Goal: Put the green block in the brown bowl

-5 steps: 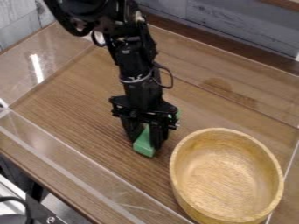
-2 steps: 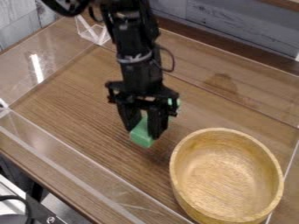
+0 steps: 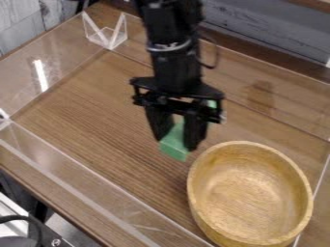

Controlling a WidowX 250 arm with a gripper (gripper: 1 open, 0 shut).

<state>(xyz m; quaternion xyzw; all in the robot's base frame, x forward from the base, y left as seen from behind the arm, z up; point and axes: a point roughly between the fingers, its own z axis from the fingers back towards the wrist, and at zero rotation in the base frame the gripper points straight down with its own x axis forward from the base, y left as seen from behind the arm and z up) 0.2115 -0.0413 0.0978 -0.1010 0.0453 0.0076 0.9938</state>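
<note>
One black arm (image 3: 149, 53) reaches down, its fingers (image 3: 178, 133) closed around the green block (image 3: 176, 145) beside the bowl (image 3: 249, 193).

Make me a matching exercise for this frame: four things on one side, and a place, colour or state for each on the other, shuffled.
Things
1. green block
2. bowl
3. fingers
4. clear container

Places, colours, states
A. near the far edge of the table, left side of the picture
B. closed on the block
C. bright green, held above the table
D. light tan, round, at the lower right of the picture

Right pairs: 1-C, 2-D, 3-B, 4-A
</note>
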